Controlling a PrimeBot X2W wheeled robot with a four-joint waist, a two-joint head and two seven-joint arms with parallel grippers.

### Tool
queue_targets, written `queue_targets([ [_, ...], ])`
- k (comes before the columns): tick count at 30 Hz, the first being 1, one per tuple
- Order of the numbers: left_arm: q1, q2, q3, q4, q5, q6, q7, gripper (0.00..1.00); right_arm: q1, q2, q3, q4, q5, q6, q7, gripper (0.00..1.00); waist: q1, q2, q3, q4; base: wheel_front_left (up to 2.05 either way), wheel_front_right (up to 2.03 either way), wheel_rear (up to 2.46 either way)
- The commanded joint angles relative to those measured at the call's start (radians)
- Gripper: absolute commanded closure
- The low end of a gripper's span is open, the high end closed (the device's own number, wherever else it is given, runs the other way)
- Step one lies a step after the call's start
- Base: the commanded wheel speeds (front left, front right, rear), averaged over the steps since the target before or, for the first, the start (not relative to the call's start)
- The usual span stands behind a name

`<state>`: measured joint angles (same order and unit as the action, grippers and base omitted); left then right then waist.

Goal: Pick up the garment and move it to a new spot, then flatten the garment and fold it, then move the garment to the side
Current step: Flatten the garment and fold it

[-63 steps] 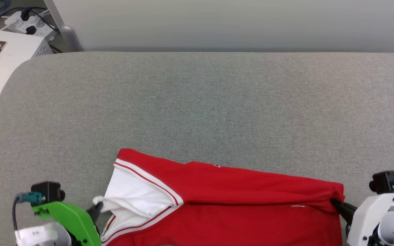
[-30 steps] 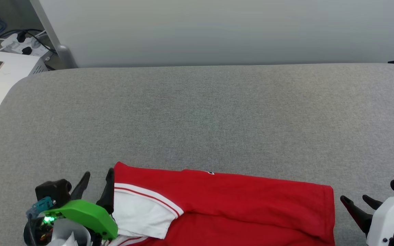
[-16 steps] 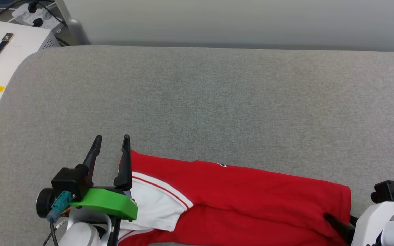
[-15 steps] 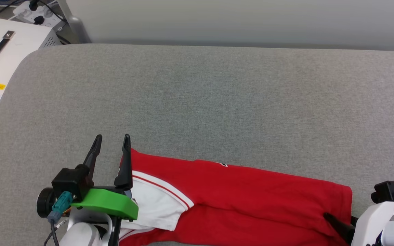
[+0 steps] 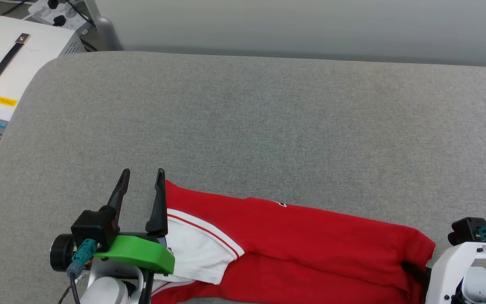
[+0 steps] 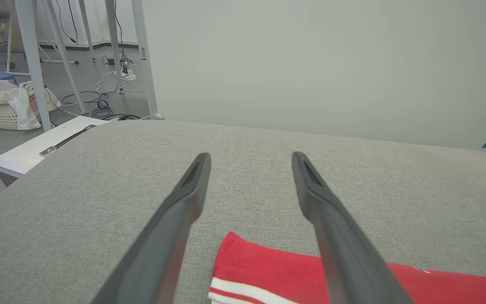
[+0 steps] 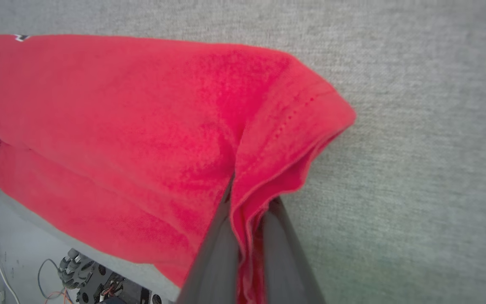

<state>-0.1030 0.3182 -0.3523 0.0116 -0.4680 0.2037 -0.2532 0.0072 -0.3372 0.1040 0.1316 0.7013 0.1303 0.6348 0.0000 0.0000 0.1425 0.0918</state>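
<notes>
At the near right, the right gripper (image 7: 251, 198) pinches the right edge of the red jersey (image 5: 310, 236). The jersey lies along the near side of the gray padded table (image 5: 268, 126). It looks soft, light and floppy, so grab it by the corners. A bit farther, the left gripper (image 5: 142, 173) is spread wide by the jersey's left corner.

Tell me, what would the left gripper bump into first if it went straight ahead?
Likely nothing soon: the left gripper points over bare grey surface toward the pale wall, though depth is unclear.
</notes>
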Motion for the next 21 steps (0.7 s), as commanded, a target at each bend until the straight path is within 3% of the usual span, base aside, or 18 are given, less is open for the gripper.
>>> queue_targets([
  [1,0.007,0.008,-0.002,0.0,0.008,0.006,0.004,0.0,-0.008,-0.001,0.002,0.0,-0.003,0.0,0.003,1.0,0.0,0.0,-0.025,-0.015,0.0,0.0,0.0],
  [7,0.023,0.026,-0.007,-0.005,0.018,0.019,0.026,0.0,0.006,-0.033,-0.077,-0.017,-0.021,0.0,0.04,1.0,0.0,0.0,-0.065,-0.035,0.0,0.0,0.0],
  [16,0.046,0.03,-0.019,-0.02,0.015,0.032,0.046,0.0,0.053,-0.063,-0.277,-0.03,-0.054,0.0,0.114,1.0,0.0,0.0,-0.079,-0.068,0.0,0.0,0.0],
  [21,0.049,0.028,-0.025,-0.022,0.015,0.037,0.051,0.0,0.057,-0.04,-0.333,-0.051,-0.016,0.0,0.149,1.0,0.0,0.0,-0.081,-0.079,0.0,0.0,0.0],
])
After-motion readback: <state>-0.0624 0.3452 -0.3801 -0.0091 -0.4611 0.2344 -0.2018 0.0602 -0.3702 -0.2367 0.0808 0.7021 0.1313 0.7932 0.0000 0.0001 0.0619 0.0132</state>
